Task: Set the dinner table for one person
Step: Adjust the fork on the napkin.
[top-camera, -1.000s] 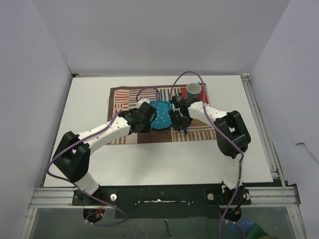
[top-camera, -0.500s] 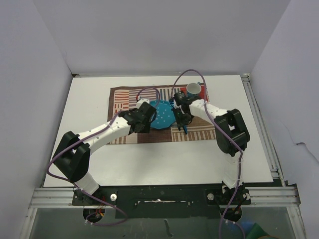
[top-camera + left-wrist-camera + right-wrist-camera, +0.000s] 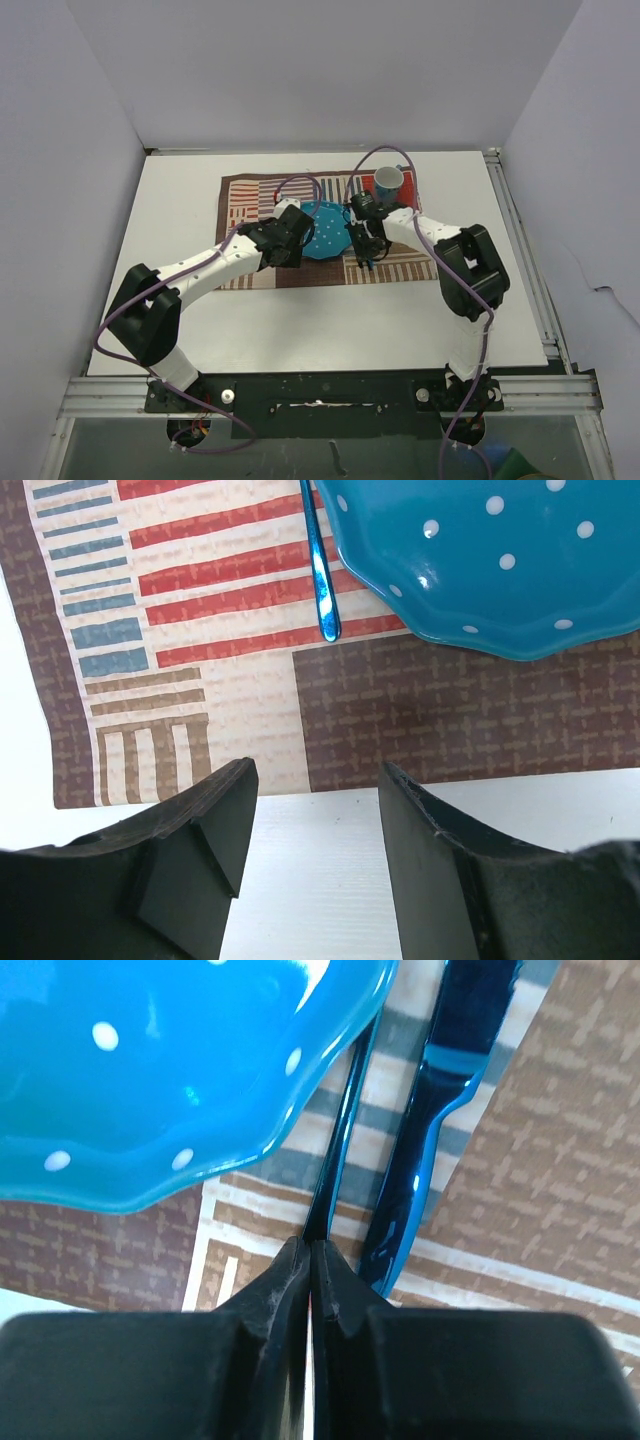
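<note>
Pinching thin blue handle (image 3: 338, 1140) in my right jaws, beside dotted plate (image 3: 150, 1080) on striped mat (image 3: 420, 710), white tabletop (image 3: 300, 330) underneath. Left jaws spread, empty. I should lift straight and slow, not nudging plate or neighbouring cutlery (image 3: 430, 1130).

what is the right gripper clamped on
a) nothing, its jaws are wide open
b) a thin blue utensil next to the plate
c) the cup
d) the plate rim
b: in the right wrist view the right gripper has its jaws pressed together on the end of the thin blue utensil, which runs along the rim of the polka-dot plate.
</note>
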Controlling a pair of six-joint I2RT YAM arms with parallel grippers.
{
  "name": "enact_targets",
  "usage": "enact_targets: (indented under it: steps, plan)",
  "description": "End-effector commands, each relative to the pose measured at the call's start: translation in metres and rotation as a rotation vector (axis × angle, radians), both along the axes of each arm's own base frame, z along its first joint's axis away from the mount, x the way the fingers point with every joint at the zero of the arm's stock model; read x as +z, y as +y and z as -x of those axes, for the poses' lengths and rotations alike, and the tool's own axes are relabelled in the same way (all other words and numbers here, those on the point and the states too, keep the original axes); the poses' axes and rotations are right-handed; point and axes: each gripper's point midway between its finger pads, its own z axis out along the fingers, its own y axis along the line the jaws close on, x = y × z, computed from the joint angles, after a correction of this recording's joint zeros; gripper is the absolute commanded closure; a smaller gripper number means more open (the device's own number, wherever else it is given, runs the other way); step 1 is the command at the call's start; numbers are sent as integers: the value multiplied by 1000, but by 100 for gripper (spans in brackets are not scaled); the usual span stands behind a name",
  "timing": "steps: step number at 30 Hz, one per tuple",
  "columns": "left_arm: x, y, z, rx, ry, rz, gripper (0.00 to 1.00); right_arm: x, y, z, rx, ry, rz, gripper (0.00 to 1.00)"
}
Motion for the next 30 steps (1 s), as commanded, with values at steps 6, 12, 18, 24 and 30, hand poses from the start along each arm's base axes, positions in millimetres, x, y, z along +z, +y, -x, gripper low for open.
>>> enact_targets:
  steps: [6, 12, 18, 24, 30]
  plan:
    - [28, -14, -10, -4, -77, 65, 47, 31, -7, -3, -5, -59, 24, 89]
    - [26, -14, -10, -7, -70, 57, 47, 51, -8, -31, 5, -114, 34, 88]
    - [25, -13, -10, -6, -68, 49, 47, 48, -16, -56, -3, -123, 34, 67]
    - [25, -12, -10, -5, -69, 44, 47, 38, -26, -69, -11, -105, 9, 43]
    - [23, -12, -9, -4, -65, 38, 47, 37, -33, -54, -37, -93, 10, 46]
